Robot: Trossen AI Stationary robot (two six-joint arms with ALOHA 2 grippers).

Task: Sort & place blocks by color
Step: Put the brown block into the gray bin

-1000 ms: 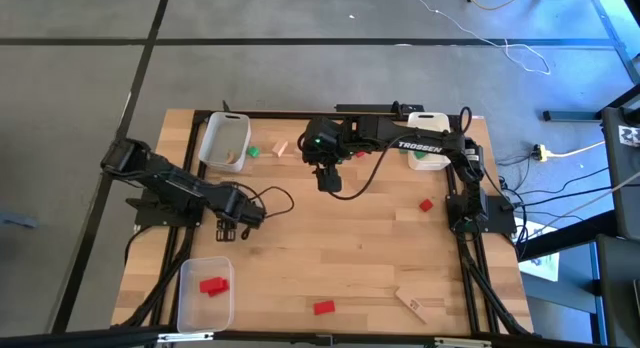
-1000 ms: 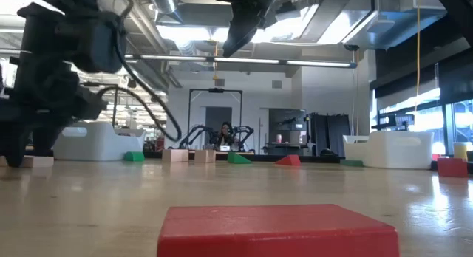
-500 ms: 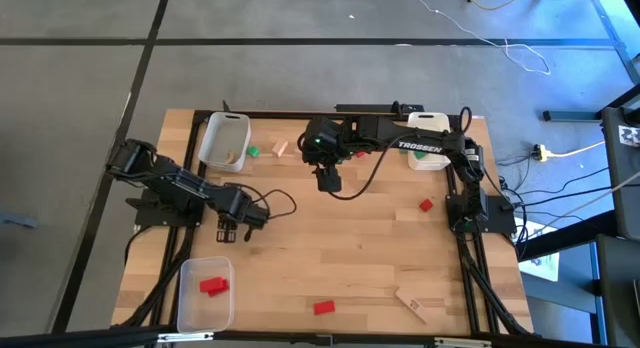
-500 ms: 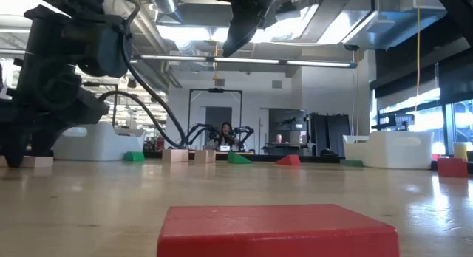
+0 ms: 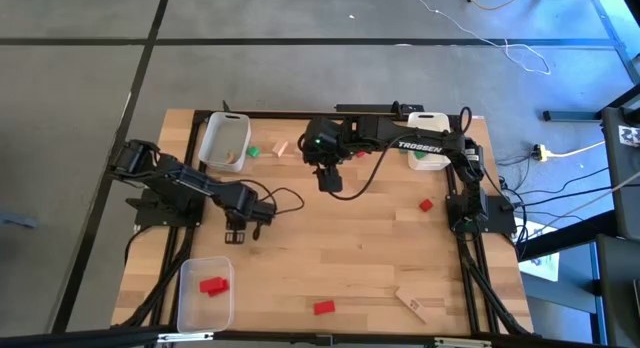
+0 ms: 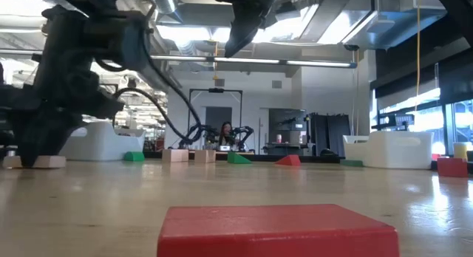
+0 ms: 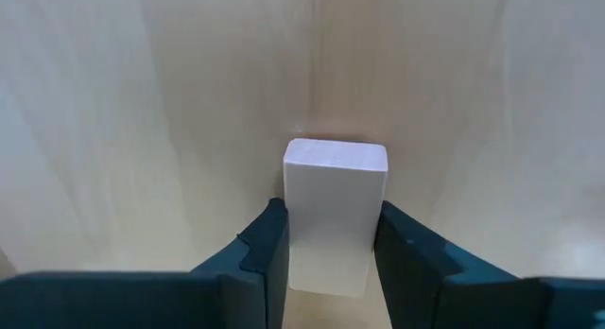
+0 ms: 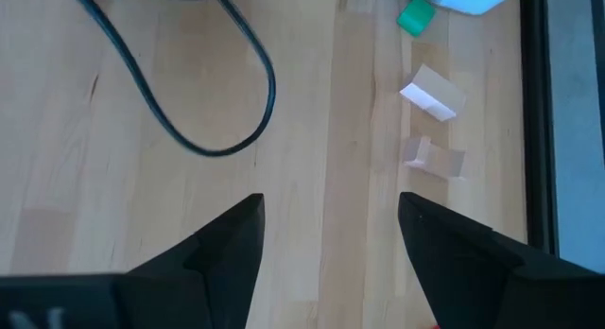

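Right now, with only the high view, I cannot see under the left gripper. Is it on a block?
Observer: Yes. The left wrist view shows a pale wooden rectangular block between the fingers of the left gripper, both touching its sides.
Operator: Is it lifted yet?
Observer: No. In the low view it rests flat on the table.
Operator: And the right gripper?
Observer: The right gripper is open with nothing between its fingers, and the low view shows it high above the table.
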